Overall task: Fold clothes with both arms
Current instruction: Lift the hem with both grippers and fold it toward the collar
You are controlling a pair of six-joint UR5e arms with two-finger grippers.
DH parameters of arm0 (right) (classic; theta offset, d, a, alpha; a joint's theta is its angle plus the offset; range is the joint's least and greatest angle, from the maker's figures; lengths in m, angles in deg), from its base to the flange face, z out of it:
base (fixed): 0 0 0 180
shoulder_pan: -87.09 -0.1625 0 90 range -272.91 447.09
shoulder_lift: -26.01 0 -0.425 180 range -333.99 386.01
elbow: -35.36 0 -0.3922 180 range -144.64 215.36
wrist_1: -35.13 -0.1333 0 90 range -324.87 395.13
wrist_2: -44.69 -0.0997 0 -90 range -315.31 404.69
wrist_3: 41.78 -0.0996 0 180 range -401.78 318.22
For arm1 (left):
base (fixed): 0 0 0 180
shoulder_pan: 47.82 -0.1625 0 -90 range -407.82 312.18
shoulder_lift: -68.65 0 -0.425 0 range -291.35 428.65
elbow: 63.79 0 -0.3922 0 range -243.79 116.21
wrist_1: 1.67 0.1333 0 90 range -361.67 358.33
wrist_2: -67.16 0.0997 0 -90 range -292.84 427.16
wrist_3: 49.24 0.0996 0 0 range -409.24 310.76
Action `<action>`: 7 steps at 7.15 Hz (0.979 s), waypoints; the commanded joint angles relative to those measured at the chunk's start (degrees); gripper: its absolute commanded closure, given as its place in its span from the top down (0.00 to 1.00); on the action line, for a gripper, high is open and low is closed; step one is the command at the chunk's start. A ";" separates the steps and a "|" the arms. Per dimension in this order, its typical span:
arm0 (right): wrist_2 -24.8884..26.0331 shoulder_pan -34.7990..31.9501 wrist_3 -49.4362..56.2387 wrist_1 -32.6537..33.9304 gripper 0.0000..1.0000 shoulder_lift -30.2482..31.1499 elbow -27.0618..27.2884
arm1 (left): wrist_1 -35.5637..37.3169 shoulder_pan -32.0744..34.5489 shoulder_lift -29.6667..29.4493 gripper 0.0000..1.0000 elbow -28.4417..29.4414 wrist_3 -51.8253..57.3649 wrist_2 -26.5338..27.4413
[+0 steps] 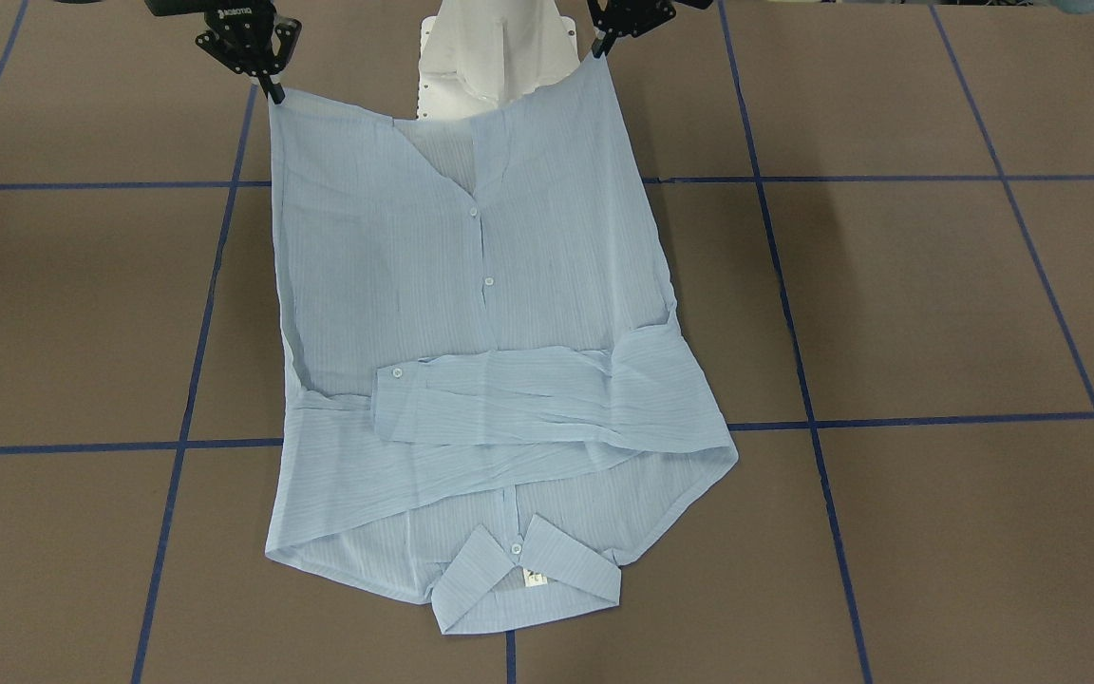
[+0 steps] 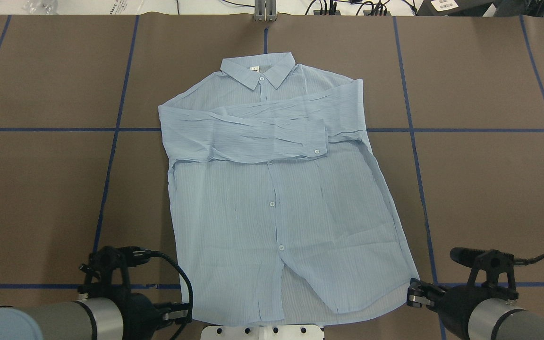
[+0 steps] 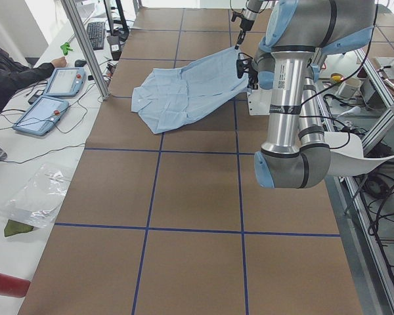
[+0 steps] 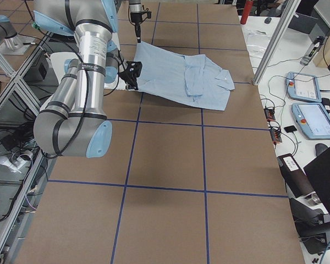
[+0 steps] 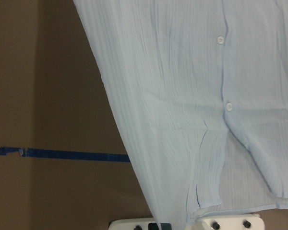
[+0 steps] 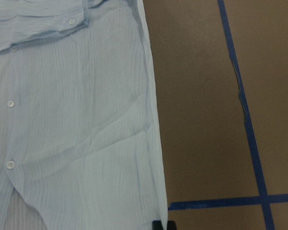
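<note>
Overhead exterior: shows the shirt spread front up on the brown tabletop, hem toward the white pedestal base and collar at the end farthest from that base. Buttoned down the front, parting just before the hem. Carries one sleeve folded across the chest on the side away from the base, cuff button showing. Shows a small neck label inside the collar. Overlaps the near edge of the base with the hem.

Held at the hem corner on the robot's left of the base by the left end effector, fingers pinched narrow on the cloth. Held at the opposite corner, on the robot's right of the base, by the right end effector, likewise closed on the fabric. Seen in the front-facing view with both corners raised a little and the hem drawn across the base between them.

Farther out from the base, marked into a grid by blue tape lines.
</note>
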 commanded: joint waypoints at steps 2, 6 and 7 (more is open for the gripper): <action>-8.28 -6.23 0.70 12.88 0.00 -5.96 6.53 | 6.10 9.25 -1.88 0.00 -5.44 7.06 -9.95; -11.08 -24.37 10.43 22.74 0.00 -33.35 -9.44 | 6.28 21.37 -11.63 0.00 14.13 12.54 -6.63; -13.54 -29.57 10.81 22.49 0.00 -38.28 -15.82 | 6.27 23.32 -13.47 0.00 17.22 12.55 -4.01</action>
